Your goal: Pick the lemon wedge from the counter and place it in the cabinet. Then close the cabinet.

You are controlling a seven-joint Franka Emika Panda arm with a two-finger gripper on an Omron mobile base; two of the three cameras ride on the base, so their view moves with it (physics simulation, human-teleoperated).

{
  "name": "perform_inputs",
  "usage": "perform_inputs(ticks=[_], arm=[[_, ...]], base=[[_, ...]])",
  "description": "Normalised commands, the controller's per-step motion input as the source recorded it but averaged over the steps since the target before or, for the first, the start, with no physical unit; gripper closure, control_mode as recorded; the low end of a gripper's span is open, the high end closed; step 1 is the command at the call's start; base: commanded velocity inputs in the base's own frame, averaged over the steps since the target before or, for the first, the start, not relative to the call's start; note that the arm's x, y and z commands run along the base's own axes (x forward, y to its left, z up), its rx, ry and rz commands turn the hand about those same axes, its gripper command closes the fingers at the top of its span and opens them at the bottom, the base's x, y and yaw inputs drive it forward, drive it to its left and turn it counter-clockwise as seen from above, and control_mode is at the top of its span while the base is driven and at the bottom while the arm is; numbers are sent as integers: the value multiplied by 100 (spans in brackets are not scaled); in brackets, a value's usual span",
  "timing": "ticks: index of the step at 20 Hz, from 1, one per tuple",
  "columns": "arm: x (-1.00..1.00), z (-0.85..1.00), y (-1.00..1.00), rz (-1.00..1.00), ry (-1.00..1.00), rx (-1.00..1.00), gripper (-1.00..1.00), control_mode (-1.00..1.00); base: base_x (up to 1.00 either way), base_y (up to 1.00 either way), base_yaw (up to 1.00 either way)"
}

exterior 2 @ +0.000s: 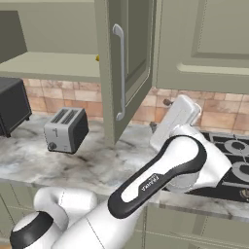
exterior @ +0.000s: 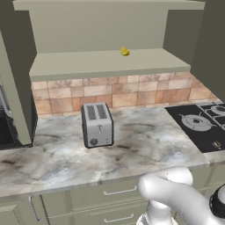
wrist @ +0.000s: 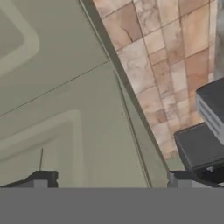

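Observation:
The lemon wedge (exterior: 125,52), tiny and bright yellow, lies on the shelf inside the open olive-green cabinet (exterior: 105,66). In the right base view a sliver of the lemon wedge (exterior 2: 97,58) peeks out past the edge of the cabinet's open right door (exterior 2: 138,58). My gripper (exterior 2: 159,114) hovers just right of that door's lower part, facing its panelled outer face. Its fingertips (wrist: 41,179) stand wide apart, open, with nothing between them (wrist: 107,181). The door's long metal bar handle (exterior 2: 119,73) is up and left of the hand. The marbled counter (exterior: 145,149) runs below.
A silver toaster (exterior: 97,124) stands on the counter left of centre. The black stovetop (exterior: 202,123) lies at the right end and a dark appliance (exterior 2: 12,104) at the far left. A tiled backsplash (exterior: 114,92) runs under the cabinet. Green drawers (exterior: 114,193) sit below the counter edge.

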Motion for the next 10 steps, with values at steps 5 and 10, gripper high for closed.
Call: perform_inputs(ticks=[5, 10], arm=[[0, 0, 62, 47, -15, 0, -100, -100], [-8, 4, 94, 37, -20, -1, -100, -100]], base=[[0, 0, 0], [0, 0, 0]])
